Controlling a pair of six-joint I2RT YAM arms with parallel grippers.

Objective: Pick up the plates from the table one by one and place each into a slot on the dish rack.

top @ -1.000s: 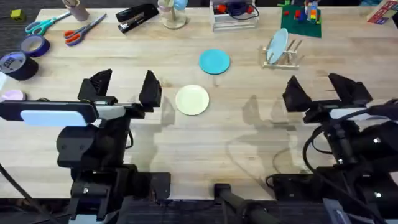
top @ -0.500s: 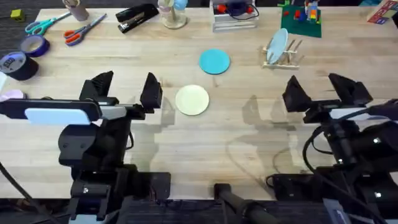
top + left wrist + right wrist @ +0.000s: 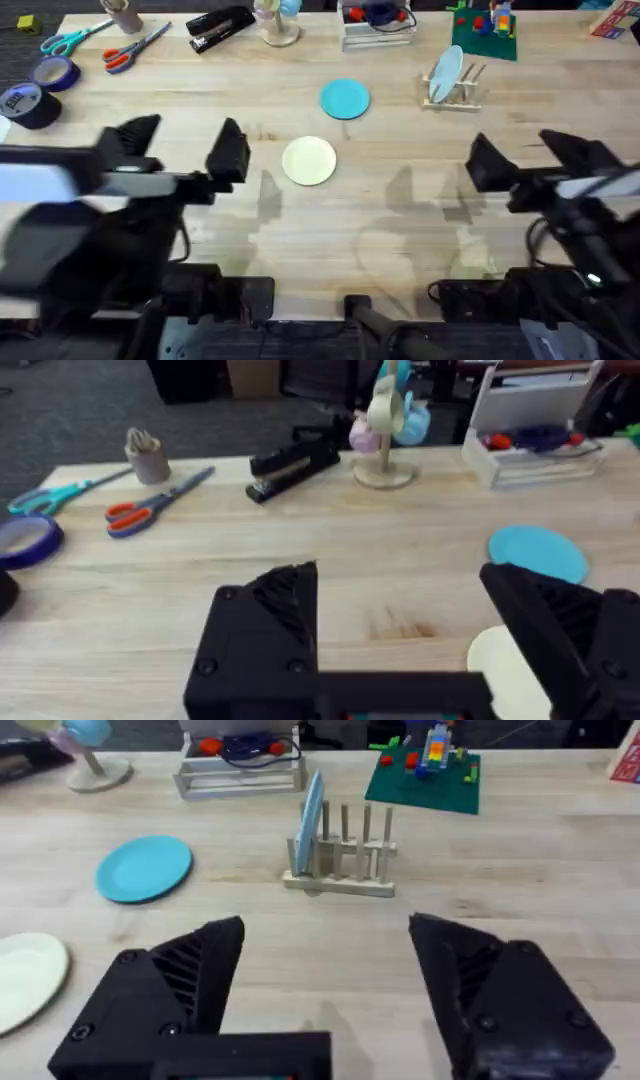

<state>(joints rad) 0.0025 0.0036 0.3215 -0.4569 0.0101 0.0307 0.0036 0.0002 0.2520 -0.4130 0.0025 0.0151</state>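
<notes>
Two plates flat on worktop (image 3: 400, 230): cream plate (image 3: 308, 161), turquoise plate (image 3: 345, 99); left gripper (image 3: 180, 150) and right gripper (image 3: 530, 160) fingers wide, empty; no legible writing.

Two plates (image 3: 345, 99) (image 3: 309, 161) lie on the table (image 3: 400, 230), left of the dish rack (image 3: 455, 88).

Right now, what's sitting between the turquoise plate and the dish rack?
Nothing: in the overhead view, bare table separates the turquoise plate from the dish rack.

Place: an office-like robot lab.
Signs: grey carpet (image 3: 80, 410); stapler (image 3: 220, 27), scissors (image 3: 135, 48), tape rolls (image 3: 55, 72) on wooden counter (image 3: 400, 240).
</notes>
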